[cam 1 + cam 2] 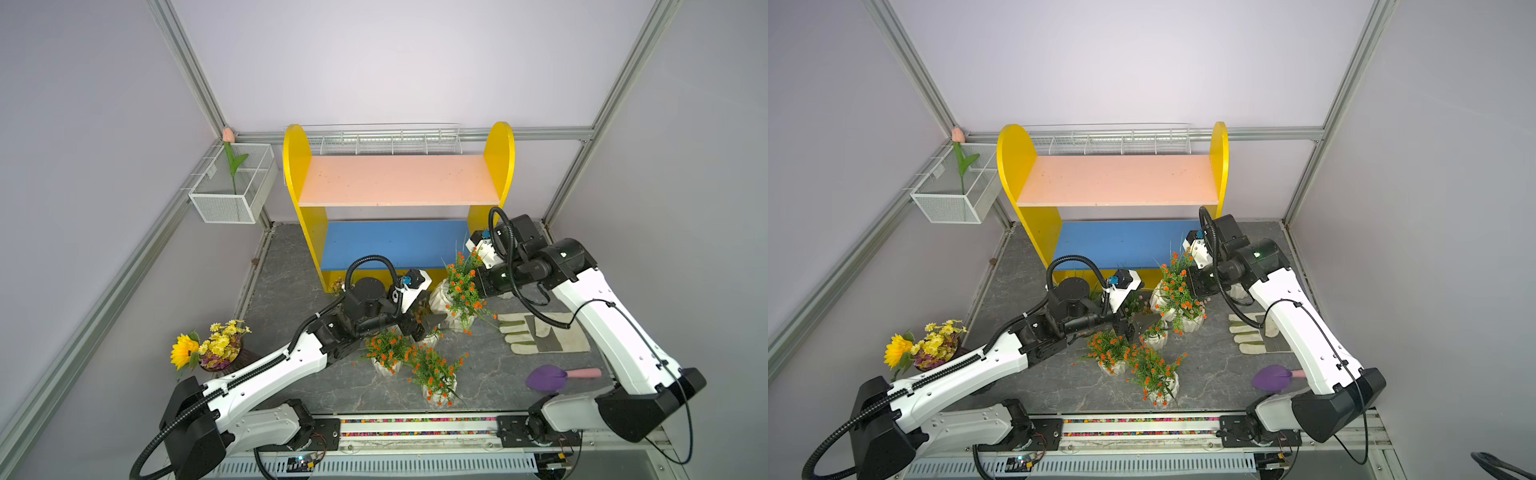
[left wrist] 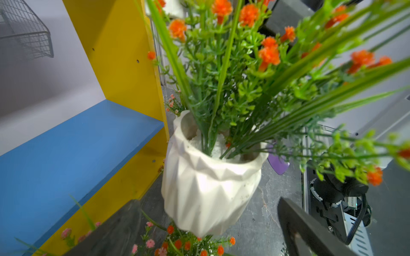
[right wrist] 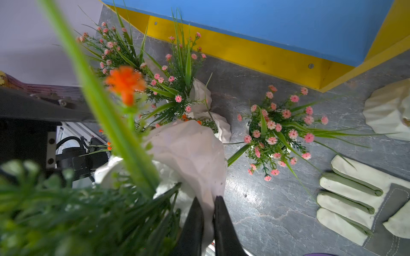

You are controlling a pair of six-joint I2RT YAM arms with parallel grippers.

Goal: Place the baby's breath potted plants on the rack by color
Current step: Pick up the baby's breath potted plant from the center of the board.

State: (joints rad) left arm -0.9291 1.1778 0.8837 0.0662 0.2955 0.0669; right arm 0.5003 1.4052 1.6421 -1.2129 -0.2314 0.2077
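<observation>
Right end effector (image 3: 207, 200) clamps an orange plant (image 3: 188, 150); left end effector (image 1: 426, 326) hangs agape. Next we shelve it on the rack (image 1: 399, 178) at twelve o'clock.

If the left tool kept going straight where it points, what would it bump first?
Most likely the white pot of the orange-flowered plant: in the left wrist view it sits between the fingers of the open left tool. The right tool is pinching that pot's rim. Distance is unclear.

R fingers (image 3: 192, 225) — pinched shut, L fingers (image 2: 307, 230) spread wide
</observation>
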